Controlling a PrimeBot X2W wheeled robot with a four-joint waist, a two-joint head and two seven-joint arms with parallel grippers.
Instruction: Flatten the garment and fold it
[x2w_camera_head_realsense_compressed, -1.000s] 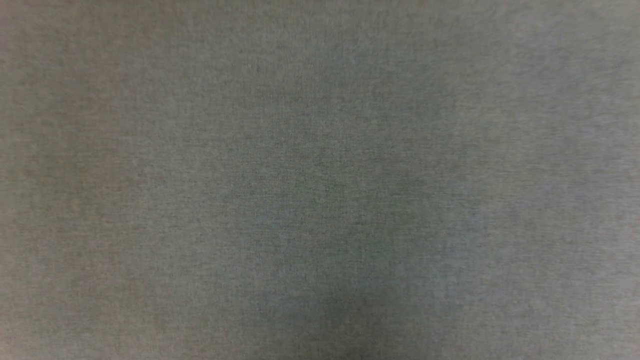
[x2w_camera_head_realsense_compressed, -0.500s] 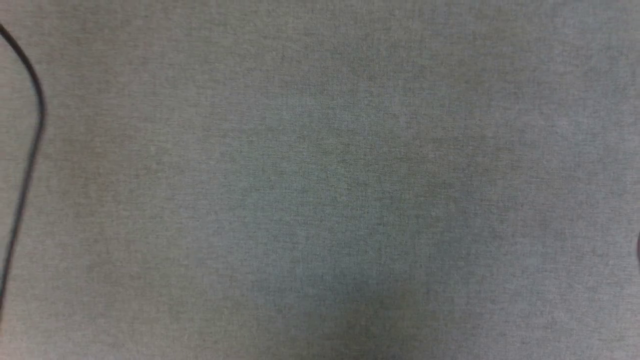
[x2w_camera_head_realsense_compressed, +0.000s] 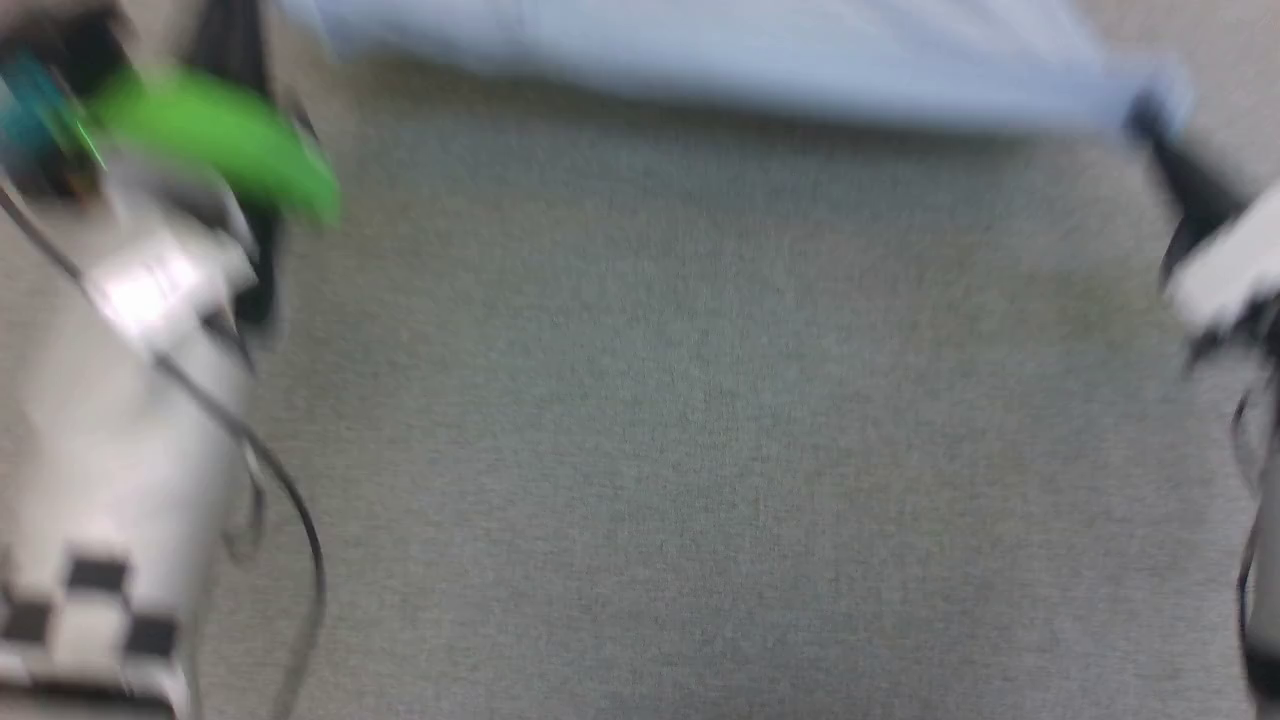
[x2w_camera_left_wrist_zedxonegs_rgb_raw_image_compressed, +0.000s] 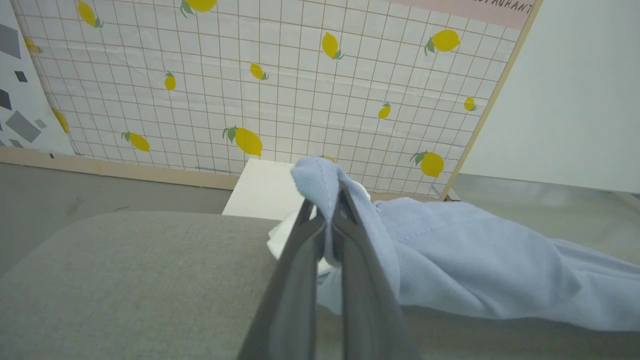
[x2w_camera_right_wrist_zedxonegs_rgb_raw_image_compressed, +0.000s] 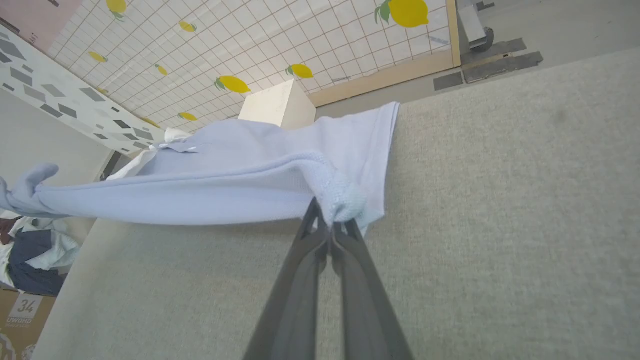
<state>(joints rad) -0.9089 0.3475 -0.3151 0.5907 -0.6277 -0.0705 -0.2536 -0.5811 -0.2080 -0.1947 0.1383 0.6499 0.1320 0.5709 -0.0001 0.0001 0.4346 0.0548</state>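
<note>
- A moment earlier the head camera took in nothing but the grey woven table cover (x2w_camera_head_realsense_compressed: 700, 450). Now both pale arms and a blurred band of the light blue soft-knit polo shirt (x2w_camera_head_realsense_compressed: 720, 70) were caught along the cover's far side.
- Only the arms and shirt had shifted, so tbh that was put down to the shirt travelling, not the camera swinging.
- The left gripper (x2w_camera_left_wrist_zedxonegs_rgb_raw_image_compressed: 327, 210) was clamped tight on a bunched bit of blue knit. The right gripper (x2w_camera_right_wrist_zedxonegs_rgb_raw_image_compressed: 327, 225) was pinched down on another bunched corner.
- The edge between the two claws was drawn out and raised just above the cover, with the rest trailing toward the cover's far edge.
- The long axis was run side to side across the cover, claw to claw.
- The white collar (x2w_camera_right_wrist_zedxonegs_rgb_raw_image_compressed: 170, 142) was spotted nearer the left claw's end, so the neck was probably pointed to the robot's left. That couldn't be told for sure.
- The spreading step was judged underway. The shirt wasn't laid flat yet, and no fold had been started.
</note>
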